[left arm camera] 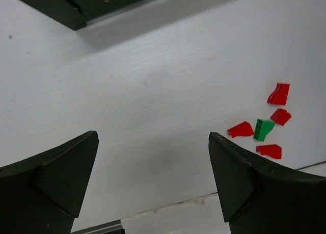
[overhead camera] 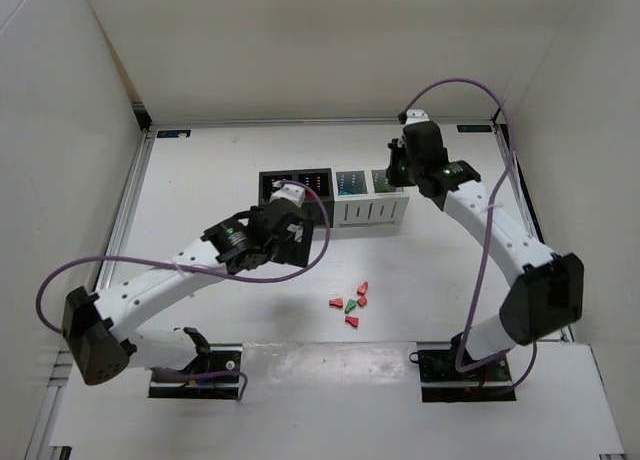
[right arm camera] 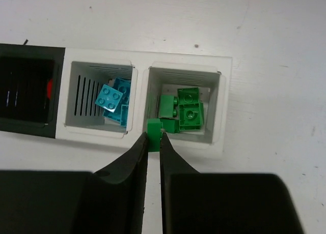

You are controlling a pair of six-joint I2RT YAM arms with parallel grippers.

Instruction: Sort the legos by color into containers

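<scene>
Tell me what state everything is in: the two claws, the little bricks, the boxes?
left gripper: open, empty, above the table.
right gripper: shut on a green lego.
green lego: pinched at the near rim of the end white bin.
loose legos: four red, one green, lying on the table.
end white bin: holds green bricks.
second white bin: holds teal bricks.
black bin: something red shows inside.
</scene>
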